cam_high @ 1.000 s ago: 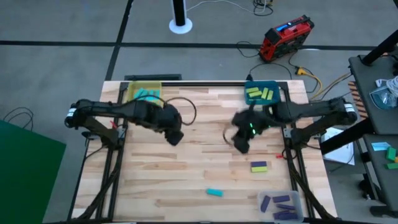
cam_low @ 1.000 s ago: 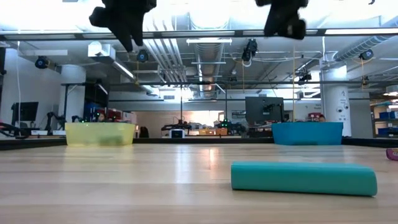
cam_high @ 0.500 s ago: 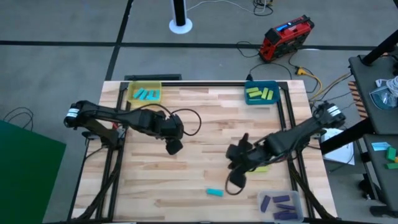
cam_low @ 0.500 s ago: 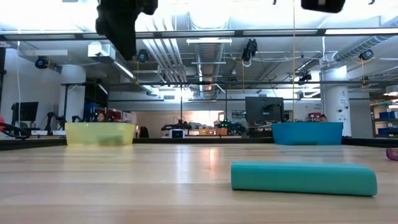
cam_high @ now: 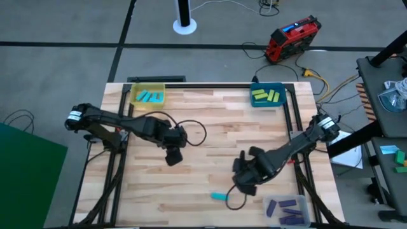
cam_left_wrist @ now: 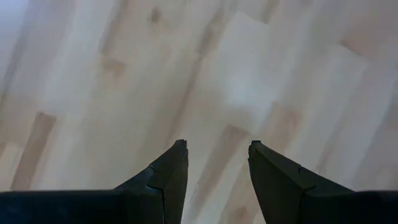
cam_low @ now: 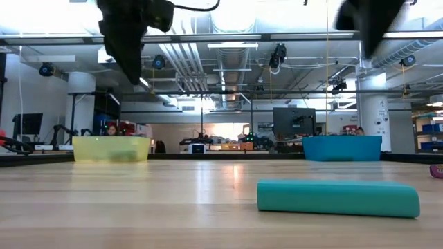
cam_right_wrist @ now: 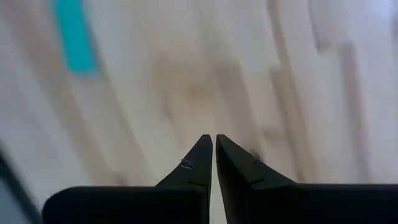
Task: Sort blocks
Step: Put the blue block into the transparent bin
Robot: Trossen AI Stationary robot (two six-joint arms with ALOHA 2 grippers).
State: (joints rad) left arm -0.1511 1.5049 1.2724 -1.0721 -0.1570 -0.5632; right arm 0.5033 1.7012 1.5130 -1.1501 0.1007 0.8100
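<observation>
Reaching toward the loose purple and yellow-green blocks at the right appears to be the step in hand: the right end effector point(cam_high: 244, 186) hangs over the lower centre-right of the high view, just up and to the right of the one loose cyan block, which lies flat on the bare tabletop point(cam_high: 197, 121) near its lower edge. In the right wrist view the dark fingers point(cam_right_wrist: 198, 163) are pressed nearly together with nothing between them, and the block point(cam_right_wrist: 73, 35) sits in the upper left of that frame, well off the fingertips' line. The next move, as I judge it, calls for swinging right to the purple and yellow-green blocks, leaving the cyan block where it is; other cyan blocks lie in the yellow tray point(cam_high: 147, 95) at the upper left. The left end effector point(cam_high: 173, 156) waits left of centre, its fingers point(cam_left_wrist: 168, 174) apart over bare wood. Yellow-green blocks fill the blue tray point(cam_high: 267, 95) at upper right; purple ones lie in the clear tray point(cam_high: 287, 208) at lower right.
</observation>
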